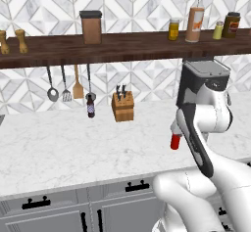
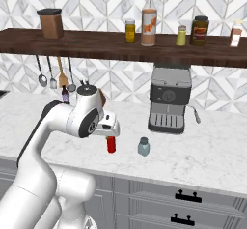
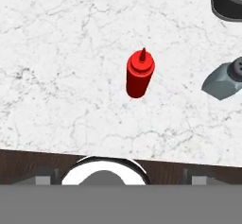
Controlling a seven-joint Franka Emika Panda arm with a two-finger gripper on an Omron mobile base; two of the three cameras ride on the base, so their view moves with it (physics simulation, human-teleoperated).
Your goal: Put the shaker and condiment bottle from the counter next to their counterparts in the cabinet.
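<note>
The condiment bottle [image 3: 140, 74], small and bright red with a pointed nozzle, stands upright on the white marble counter [image 3: 61, 90]. My gripper [image 2: 110, 134] hangs open directly above it, well clear of it and holding nothing. The arm partly hides the bottle [image 1: 174, 141] in the left base view. The shaker [image 2: 143, 147], pale blue-grey, stands on the counter just to the right of the bottle [image 2: 111, 145] and sits at the right edge of the hand view [image 3: 226, 80]. The cabinet [image 2: 96, 42] is a dark wooden shelf along the wall above.
On the shelf stand a yellow-green shaker [image 2: 181, 35], a tall clear bottle with an orange label [image 2: 149, 20], jars, a brown canister [image 1: 91, 27] and two wooden mills [image 1: 12, 41]. A coffee machine [image 2: 169, 102], a knife block [image 1: 122, 106] and hanging utensils [image 1: 63, 86] line the back wall.
</note>
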